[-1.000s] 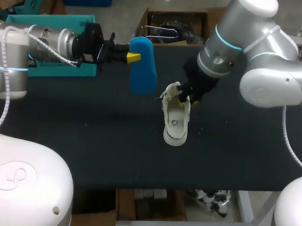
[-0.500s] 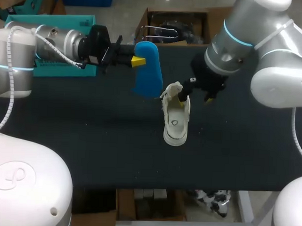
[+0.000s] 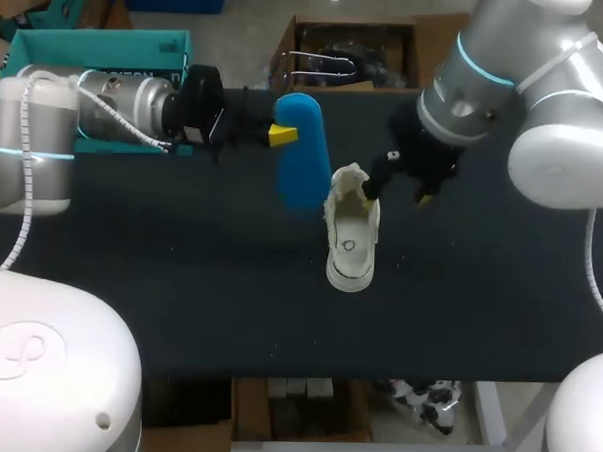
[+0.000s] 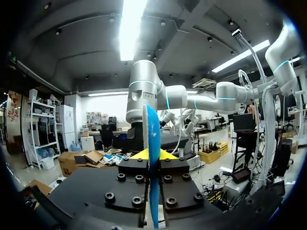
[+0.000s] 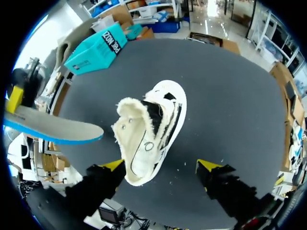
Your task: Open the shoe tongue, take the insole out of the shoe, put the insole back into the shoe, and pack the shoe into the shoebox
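Left arm comes in from the left, high over the far part of the black table (image 3: pixel 179 291). The left gripper (image 3: pixel 282 135) is pinched narrow on the blue insole (image 3: pixel 303 156), yellow tips pressing either face near one end. In the left wrist view the insole (image 4: pixel 153 127) stands edge-on between the tips of the left gripper (image 4: pixel 153 154), its long axis crossing the fingers at a right angle. From overhead that axis runs from the far side towards the robot. The free end hangs clear of the tabletop just left of the shoe's far end, near it but apart. Right wrist view shows the insole (image 5: pixel 53 127) with a grey face and a blue edge.

White shoe (image 3: pixel 352 243) stands on its sole at mid-table, opening up. Long axis runs far to near, a little skewed. Rounded closed end points at the robot's edge. The fleecy tongue and lining splay open at the far end.

Right gripper (image 3: pixel 395 195) hangs above the shoe's far end, fingers spread wide and holding nothing. From its own camera the right gripper (image 5: pixel 162 166) straddles the shoe (image 5: pixel 151 129) without contact.

Teal shoebox (image 3: pixel 89 49) sits at the far left, well apart from the shoe, partly behind the left arm.
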`<move>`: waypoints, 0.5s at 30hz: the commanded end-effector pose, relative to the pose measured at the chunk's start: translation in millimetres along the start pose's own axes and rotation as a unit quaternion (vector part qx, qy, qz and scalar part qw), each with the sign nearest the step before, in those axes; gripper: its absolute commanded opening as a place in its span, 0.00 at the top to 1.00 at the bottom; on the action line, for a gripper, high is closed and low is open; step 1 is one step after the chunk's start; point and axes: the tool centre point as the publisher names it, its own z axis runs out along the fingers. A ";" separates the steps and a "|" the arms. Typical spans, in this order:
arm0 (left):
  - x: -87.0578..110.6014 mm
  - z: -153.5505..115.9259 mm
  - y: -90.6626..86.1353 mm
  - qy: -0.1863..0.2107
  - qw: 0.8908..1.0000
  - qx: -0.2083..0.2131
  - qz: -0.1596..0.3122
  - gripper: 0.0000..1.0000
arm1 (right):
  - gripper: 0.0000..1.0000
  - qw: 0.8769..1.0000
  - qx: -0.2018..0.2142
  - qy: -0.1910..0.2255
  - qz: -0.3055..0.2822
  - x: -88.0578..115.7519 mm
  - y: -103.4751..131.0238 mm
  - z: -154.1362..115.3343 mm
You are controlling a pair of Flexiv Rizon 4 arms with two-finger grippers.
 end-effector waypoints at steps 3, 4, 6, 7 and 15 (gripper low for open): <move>34.8 16.6 3.8 -0.068 0.997 0.016 -0.038 1.00 | 0.00 1.000 -0.007 0.010 0.007 -13.5 -28.3 -17.5; 39.7 19.1 2.6 -0.074 0.996 0.018 -0.042 1.00 | 0.00 1.000 -0.007 0.011 0.009 -15.8 -32.3 -17.2; 45.7 22.2 -0.5 -0.086 0.995 0.016 -0.056 1.00 | 0.00 1.000 -0.007 0.014 0.012 -20.7 -38.1 -17.1; 50.3 24.0 -3.1 -0.090 0.994 0.020 -0.066 1.00 | 0.00 1.000 -0.006 0.015 0.012 -22.9 -42.3 -17.9; 62.3 32.4 -4.8 -0.106 0.985 0.014 -0.134 1.00 | 0.00 1.000 0.001 0.020 0.013 -33.8 -55.1 -21.1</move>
